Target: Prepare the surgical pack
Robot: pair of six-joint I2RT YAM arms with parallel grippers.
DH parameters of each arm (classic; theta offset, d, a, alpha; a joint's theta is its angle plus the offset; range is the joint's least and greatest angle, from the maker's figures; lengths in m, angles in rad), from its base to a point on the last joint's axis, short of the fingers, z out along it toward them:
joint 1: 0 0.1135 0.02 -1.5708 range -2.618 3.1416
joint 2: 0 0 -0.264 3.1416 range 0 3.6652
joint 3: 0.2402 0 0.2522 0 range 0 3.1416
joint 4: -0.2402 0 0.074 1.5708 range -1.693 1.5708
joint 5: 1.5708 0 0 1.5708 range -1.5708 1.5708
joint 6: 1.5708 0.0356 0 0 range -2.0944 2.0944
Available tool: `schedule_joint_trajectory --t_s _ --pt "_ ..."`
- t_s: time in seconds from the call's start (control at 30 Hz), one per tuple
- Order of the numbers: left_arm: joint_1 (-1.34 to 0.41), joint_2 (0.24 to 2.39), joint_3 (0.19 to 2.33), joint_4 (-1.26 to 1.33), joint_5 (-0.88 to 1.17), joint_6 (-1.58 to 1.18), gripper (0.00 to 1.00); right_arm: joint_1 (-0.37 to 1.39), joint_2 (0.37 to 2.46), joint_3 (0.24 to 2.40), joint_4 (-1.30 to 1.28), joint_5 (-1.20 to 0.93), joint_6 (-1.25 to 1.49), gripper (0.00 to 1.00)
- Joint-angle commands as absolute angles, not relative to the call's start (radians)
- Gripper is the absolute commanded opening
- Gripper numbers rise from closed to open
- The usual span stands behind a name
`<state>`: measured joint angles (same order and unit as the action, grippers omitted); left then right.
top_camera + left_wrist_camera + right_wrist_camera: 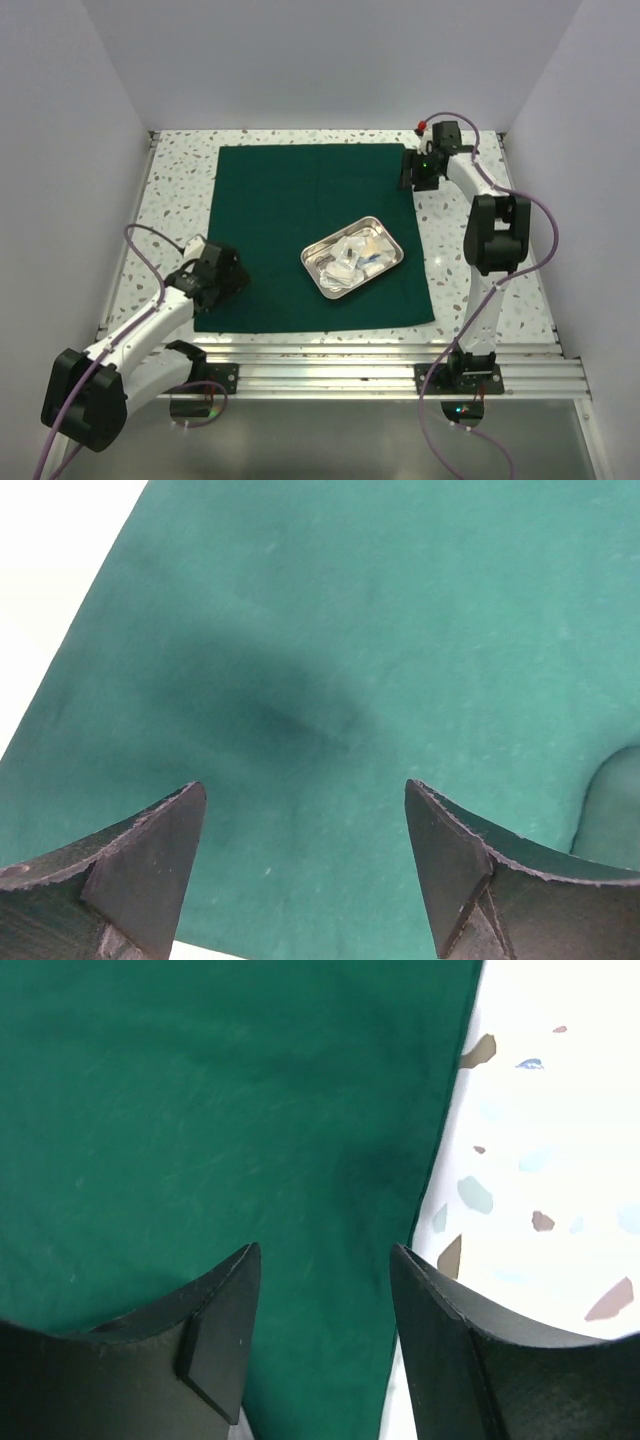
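**A:** What's the setting?

**B:** White walls (pixel 330 60) on three sides. There's a white desk (pixel 170 190) flecked with brown and grey chips, and metal rails (pixel 330 372) run along its near edge.

**A:** Count what's on it.

**B:** One surgical pack (pixel 290 210), one tray (pixel 306 260), two arms. The pack is a dark green fabric drape, a large square spread flat over the middle of the desk, with faint fold creases crossing it.

**A:** And the tray?

**B:** Shiny steel, rectangular with rounded corners, sitting askew on the near right part of the drape. Inside lies a small heap of white packets (pixel 350 258) — too small to count.

**A:** The arms?

**B:** The left arm (pixel 140 335) reaches to the drape's near left corner. Its jaws stand wide apart above the cloth with nothing between them. The right arm (pixel 480 200) is at the far right corner. Its jaws are parted too, straddling the drape's edge — one over green cloth, the other by the speckled desk, gripping nothing.
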<state>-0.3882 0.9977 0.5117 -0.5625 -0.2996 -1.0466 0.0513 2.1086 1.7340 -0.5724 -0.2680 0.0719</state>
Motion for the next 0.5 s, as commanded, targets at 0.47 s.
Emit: schedule_joint_trajectory --t_s 0.47 --pt "-0.382 1.037 0.555 -0.791 -0.327 -1.216 0.86 0.020 2.349 1.888 -0.548 -0.196 0.189 0.52"
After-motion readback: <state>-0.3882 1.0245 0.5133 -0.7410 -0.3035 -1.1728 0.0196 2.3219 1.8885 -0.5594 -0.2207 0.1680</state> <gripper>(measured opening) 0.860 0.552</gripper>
